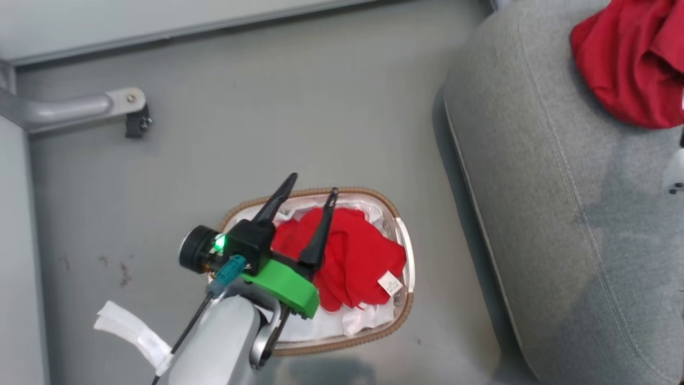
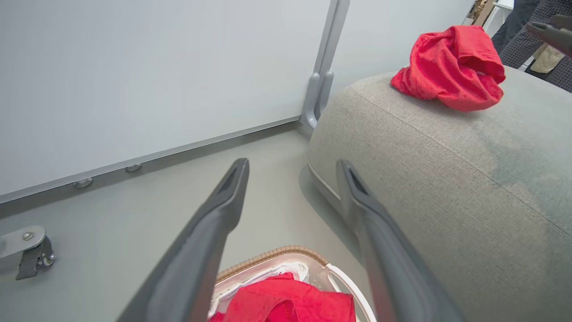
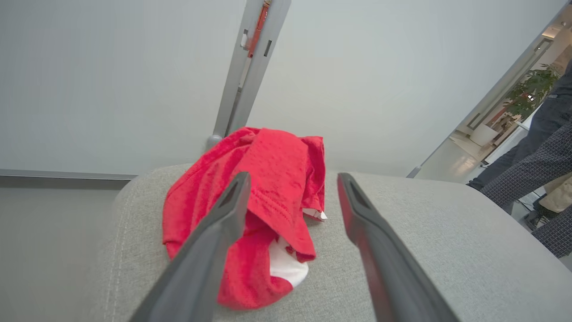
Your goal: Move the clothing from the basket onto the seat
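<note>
Left tool (image 1: 312, 186): released, empty, over crumpled red fabric garment (image 1: 358, 256) lying in oval white perforated plastic basket with brown woven rim (image 1: 368, 190), plain white sheet (image 1: 368, 318) beneath. Right tool (image 3: 293, 176): likewise released and empty, pointing at second red fabric garment (image 3: 277, 161) heaped on large light-grey woven-fabric seat cushion (image 3: 424, 232), near its rounded corner. Basket on grey floor (image 1: 267, 107), near the seat.

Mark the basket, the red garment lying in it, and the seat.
basket (image 1: 363, 190), head view, on its brown woven far rim.
red garment (image 1: 363, 256), head view, on its crumpled middle, inside the basket.
seat (image 1: 534, 214), head view, on the bare grey cushion top.
</note>
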`<state>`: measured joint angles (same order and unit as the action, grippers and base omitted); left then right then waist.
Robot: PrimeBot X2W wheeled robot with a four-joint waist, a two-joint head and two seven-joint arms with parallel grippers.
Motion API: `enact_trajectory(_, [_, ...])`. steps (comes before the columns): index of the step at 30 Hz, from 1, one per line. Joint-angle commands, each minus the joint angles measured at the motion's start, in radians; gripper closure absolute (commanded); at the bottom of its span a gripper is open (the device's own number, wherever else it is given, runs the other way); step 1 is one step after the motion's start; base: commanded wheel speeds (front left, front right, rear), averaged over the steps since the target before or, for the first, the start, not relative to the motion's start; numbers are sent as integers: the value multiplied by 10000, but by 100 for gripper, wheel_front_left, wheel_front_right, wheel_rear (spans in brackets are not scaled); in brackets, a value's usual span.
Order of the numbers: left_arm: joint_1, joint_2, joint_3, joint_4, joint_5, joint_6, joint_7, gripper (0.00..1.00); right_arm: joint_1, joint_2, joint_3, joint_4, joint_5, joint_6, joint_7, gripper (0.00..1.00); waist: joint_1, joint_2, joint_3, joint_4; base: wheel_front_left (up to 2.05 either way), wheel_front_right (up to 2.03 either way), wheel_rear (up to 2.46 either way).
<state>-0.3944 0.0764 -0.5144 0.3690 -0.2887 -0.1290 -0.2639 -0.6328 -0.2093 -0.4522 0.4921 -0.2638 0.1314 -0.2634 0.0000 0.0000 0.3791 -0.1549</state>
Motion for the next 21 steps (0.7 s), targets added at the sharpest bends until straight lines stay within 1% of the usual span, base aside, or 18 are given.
enact_trajectory(1, [254, -37, 229, 77, 6, -16, -8, 0, 63, 23, 193, 47, 121, -14, -20, 0, 0, 0, -949, 533, 0, 0, 0])
enact_trajectory(4, [484, -105, 733, 190, 12, 3, -7, 0, 153, 125, 738, 107, 264, -14, -22, 0, 0, 0, -1354, 786, 0, 0, 0])
enact_trajectory(5, [705, -155, 1169, 276, -187, 4, -8, 0, 306, 221, 1097, 142, 425, -14, -22, 0, 0, 0, -1622, 957, 0, 0, 0])
enact_trajectory(6, [806, -171, 1378, 275, -247, 5, -8, 0, 372, 307, 1233, 133, 528, -14, -20, 0, 0, 0, -1750, 1025, 0, 0, 0])
enact_trajectory(10, [1311, -214, 2150, 250, -342, 50, -8, 0, 747, 699, 1538, -59, 795, -14, -22, 0, 0, 0, -2159, 1279, 0, 0, 0])
enact_trajectory(13, [1649, -240, 2683, 133, -328, 91, -8, 0, 1233, 1126, 1760, -256, 974, -14, -20, 0, 0, 0, -2384, 1446, 0, 0, 0])
enact_trajectory(18, [2196, -256, 3303, 0, -149, 190, -8, 0, 2004, 1448, 2390, -479, 1448, -14, -20, 0, 0, 0, -2665, 1618, 0, 0, 0])
enact_trajectory(21, [2533, -262, 3573, -58, -262, 231, -8, 0, 2516, 1539, 2625, -669, 1779, -14, -20, 0, 0, 0, -2837, 1670, 0, 0, 0])
